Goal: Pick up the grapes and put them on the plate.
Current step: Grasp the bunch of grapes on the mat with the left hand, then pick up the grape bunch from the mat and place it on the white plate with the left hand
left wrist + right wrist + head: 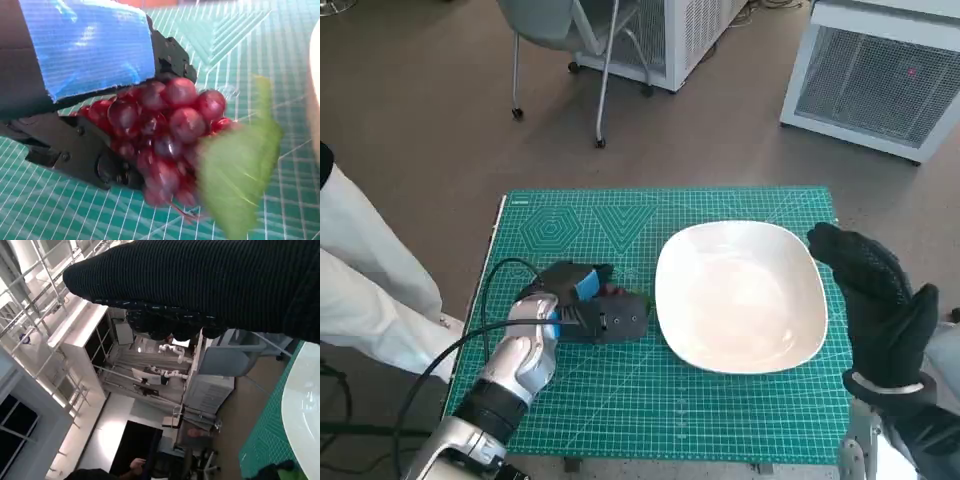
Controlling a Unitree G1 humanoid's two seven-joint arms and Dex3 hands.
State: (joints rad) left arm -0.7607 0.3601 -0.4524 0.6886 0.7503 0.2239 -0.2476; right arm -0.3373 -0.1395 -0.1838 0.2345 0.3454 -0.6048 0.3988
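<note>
The green cutting mat point(620, 400) covers nearly the whole surface, and the white plate point(740, 295) lies on its right half, its near rim well inside the mat's front edge and its right rim close to the mat's right edge. A broad strip of bare mat runs along the front, and another lies behind the left hand toward the printed hexagon and triangle marks. The left hand point(590, 305) lies on the mat just left of the plate, a narrow gap of mat between its fingers and the plate's rim. It grips the grapes point(165, 130), a dark red bunch wedged between the blue-taped back and the black fingers point(85, 160) beneath; in the head view only a sliver of red shows. The bunch's long axis runs out of the hand toward the plate, with the green leaf point(240, 170) at the outer end, blurred, nearest the plate's rim. The right hand point(880, 310) hovers to the right of the plate, fingers spread, holding nothing. Beyond the surface stand a chair point(580, 50) and white cabinets point(880, 75).
</note>
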